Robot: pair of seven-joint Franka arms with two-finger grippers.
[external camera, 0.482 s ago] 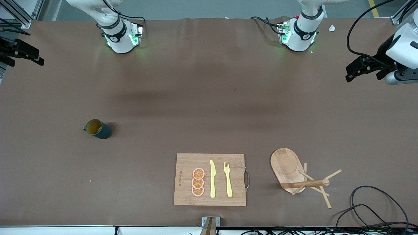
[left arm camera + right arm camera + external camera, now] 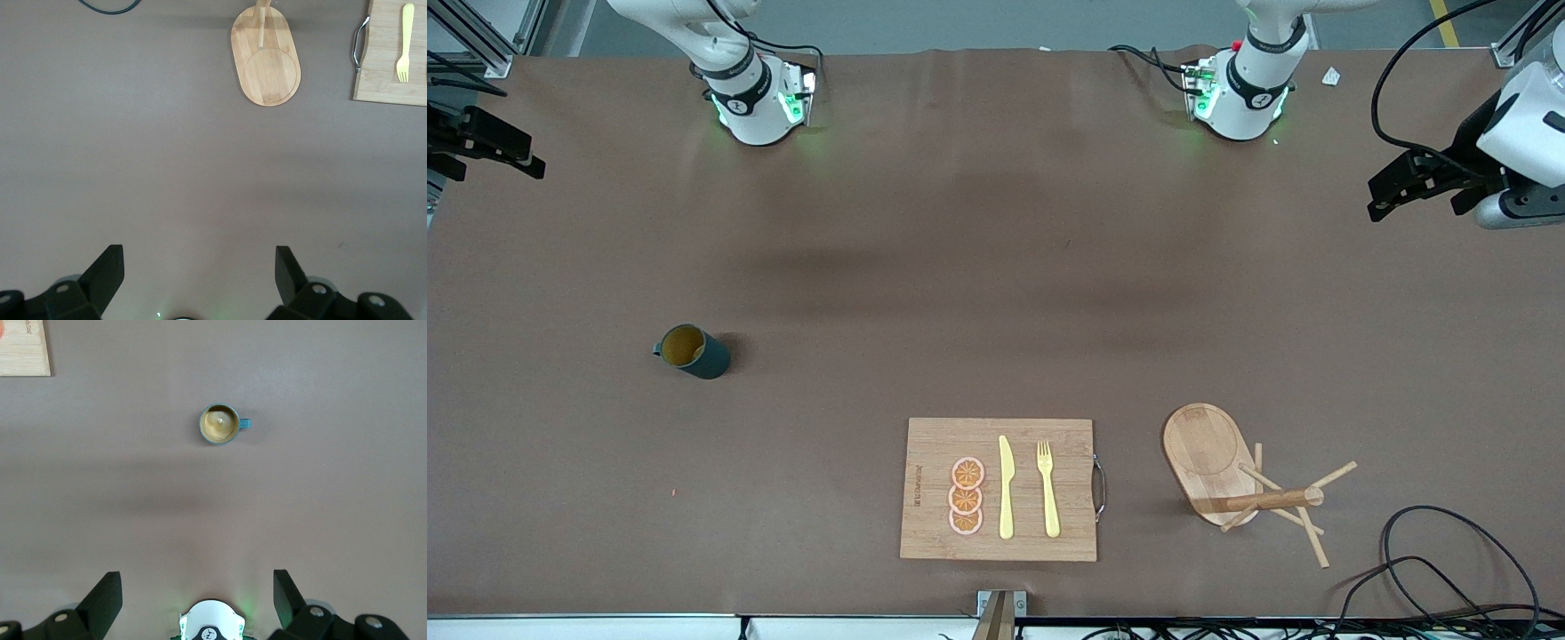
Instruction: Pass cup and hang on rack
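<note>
The dark teal cup [image 2: 691,351] stands upright on the brown table toward the right arm's end, its tan inside showing and its small handle turned to that end; it is also in the right wrist view [image 2: 219,425]. The wooden rack [image 2: 1227,476] stands on its oval base toward the left arm's end, near the front camera; its base [image 2: 267,63] shows in the left wrist view. My right gripper [image 2: 198,580] hangs open and empty, high over the right arm's end [image 2: 489,156]. My left gripper [image 2: 200,257] hangs open and empty, high over the left arm's end [image 2: 1414,200].
A bamboo cutting board [image 2: 925,533] with a yellow knife [image 2: 1006,489], a yellow fork [image 2: 1048,489] and orange slices [image 2: 966,496] lies between cup and rack, near the front camera. Black cables [image 2: 1449,569] coil at the table's corner beside the rack.
Both raised grippers have shifted only a hair. The cup, the rack and the board lie where they were.
</note>
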